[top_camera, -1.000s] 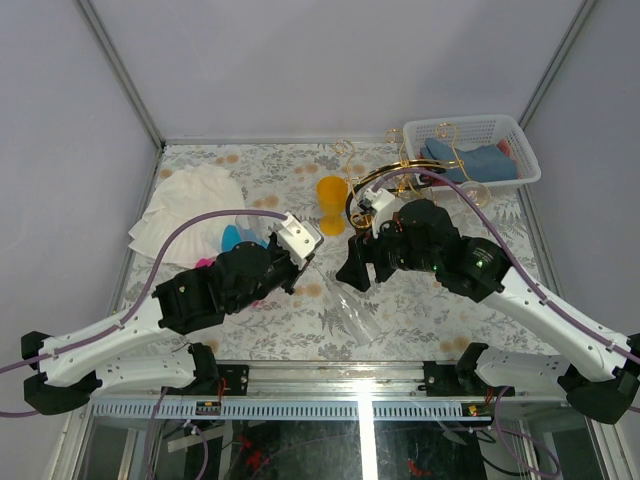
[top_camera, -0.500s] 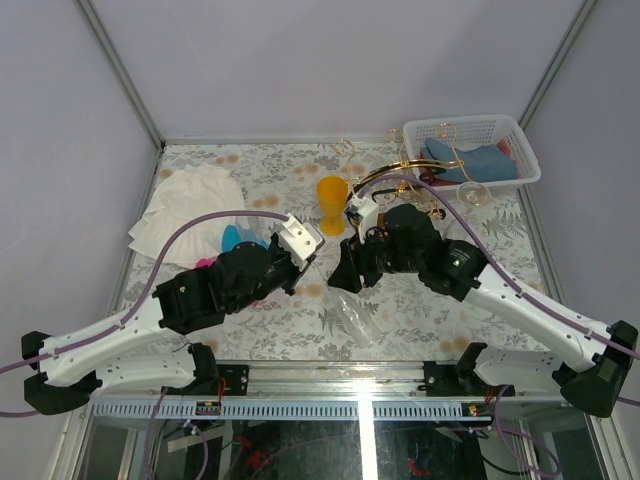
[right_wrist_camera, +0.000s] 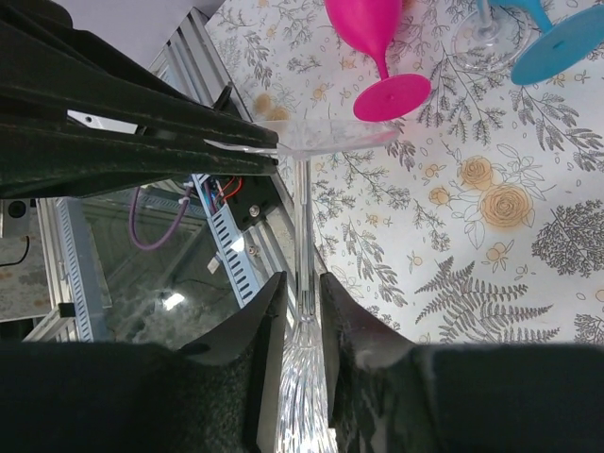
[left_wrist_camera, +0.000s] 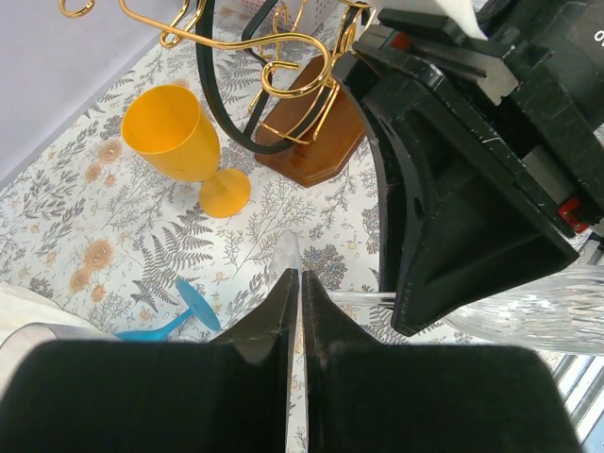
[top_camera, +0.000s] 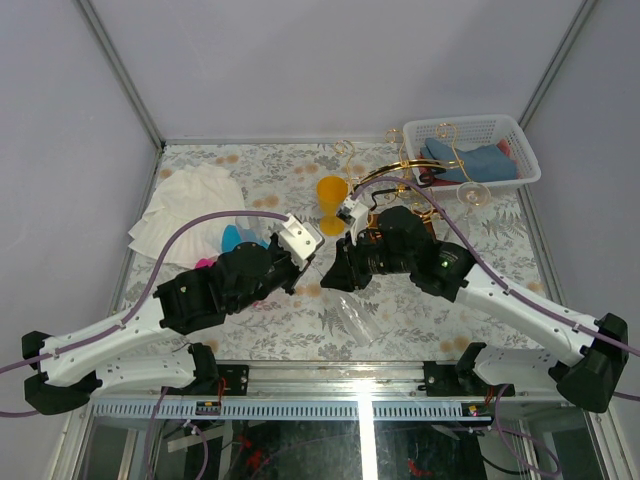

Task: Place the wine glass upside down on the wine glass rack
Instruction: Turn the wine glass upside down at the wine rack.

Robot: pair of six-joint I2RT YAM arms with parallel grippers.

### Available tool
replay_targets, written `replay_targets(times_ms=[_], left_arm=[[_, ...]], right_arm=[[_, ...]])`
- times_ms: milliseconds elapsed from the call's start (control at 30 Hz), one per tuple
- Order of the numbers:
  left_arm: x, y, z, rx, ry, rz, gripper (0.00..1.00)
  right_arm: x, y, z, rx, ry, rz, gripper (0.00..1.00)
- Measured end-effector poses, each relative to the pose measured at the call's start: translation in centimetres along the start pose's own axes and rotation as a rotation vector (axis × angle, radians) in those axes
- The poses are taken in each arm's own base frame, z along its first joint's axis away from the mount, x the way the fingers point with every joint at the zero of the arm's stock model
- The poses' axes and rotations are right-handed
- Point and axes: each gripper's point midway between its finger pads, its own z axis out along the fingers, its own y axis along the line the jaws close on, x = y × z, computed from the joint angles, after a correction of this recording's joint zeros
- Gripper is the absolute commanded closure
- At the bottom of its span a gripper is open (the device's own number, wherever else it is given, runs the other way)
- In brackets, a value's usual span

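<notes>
A: What does the overhead view give you?

B: Both arms meet over the middle of the table. The wine glass is only a faint clear shape on the near side of them, close to the near edge. The grips themselves are hidden from up there.

A: The wrist views fill that in. The left gripper is clamped flat on the glass's round foot. The right wrist view shows that thin disc pinched edge-on.

B: And the right gripper?

A: Its fingers stand close on either side of the stem, with a sliver of gap at the tips. Whether they press lower down, I cannot tell.

B: Room around it?

A: Tight. The metal rail of the near edge shows just beside the stem. A pink glass and a blue foot stand just beyond the clear foot. The wine glass rack is apart, toward the far right. A yellow goblet stands just beside its wooden base, and the white basket is behind it.

B: The glass itself?

A: Clear, with a long thin stem and a ribbed cut bowl. It is off the rack, between the two grippers.
</notes>
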Motion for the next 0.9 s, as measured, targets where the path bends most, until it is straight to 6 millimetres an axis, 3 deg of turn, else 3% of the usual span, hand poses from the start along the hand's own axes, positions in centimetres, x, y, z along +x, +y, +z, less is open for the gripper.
replay_targets(times_ms=[167,333,467,667,900], left_arm=[[0.1,0.4,0.0,-0.022,0.003,-0.001,1.00],[0.1,0.8,-0.1,-0.045,0.000,-0.011,0.99],[-0.3,1.0,-0.6,-0.056,-0.020,-0.033,0.92],[-1.3,1.4,-1.7,-0.062,-0.072,-0.071,0.67],[-2.3,1.9,-2.7,-0.072,-0.117,-0.116,0.45]], right_arm=[[0.0,-0.1,0.2,0.001,0.002,-0.001,1.00],[-0.2,-0.1,0.3,0.004,-0.009,-0.005,1.00],[-0.7,0.0,0.2,0.005,-0.053,-0.026,1.00],[-1.7,-0.4,-1.1,0.054,-0.131,-0.063,1.00],[-2.4,-1.6,-2.6,0.142,-0.196,-0.122,1.00]])
